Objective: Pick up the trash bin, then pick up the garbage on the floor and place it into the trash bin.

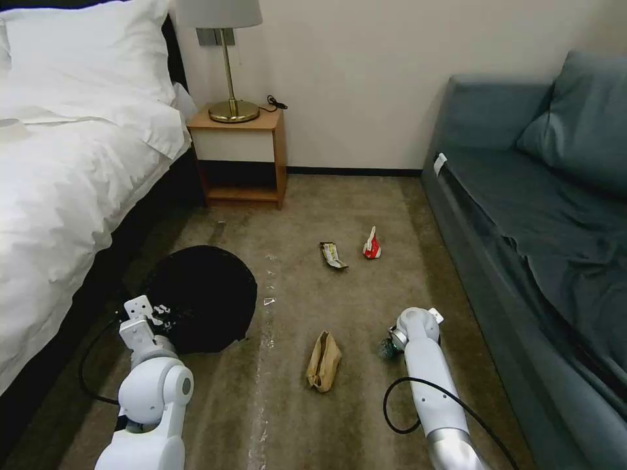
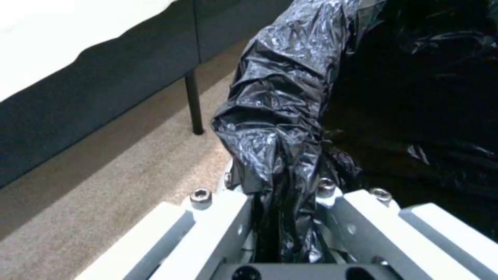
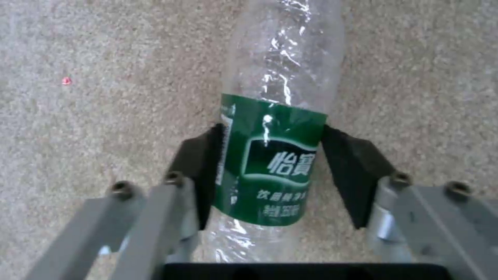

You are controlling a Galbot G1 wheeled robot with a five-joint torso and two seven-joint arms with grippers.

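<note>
My right tool (image 3: 270, 171) is closing on the clear bottle (image 3: 277, 128) down on the carpet, my left tool (image 2: 283, 217) pinched on the trash bin (image 1: 202, 297) liner beside the bed (image 1: 65, 170). Between them lies the paper bag (image 1: 324, 360); farther off, the dark wrapper (image 1: 333, 255) and red-and-white wrapper (image 1: 371, 244).

Black-lined trash bin (image 1: 202, 297) beside the bed; clear green-labelled bottle (image 3: 275, 155), tan bag (image 1: 324, 360), two wrappers (image 1: 333, 254) on carpet.
</note>
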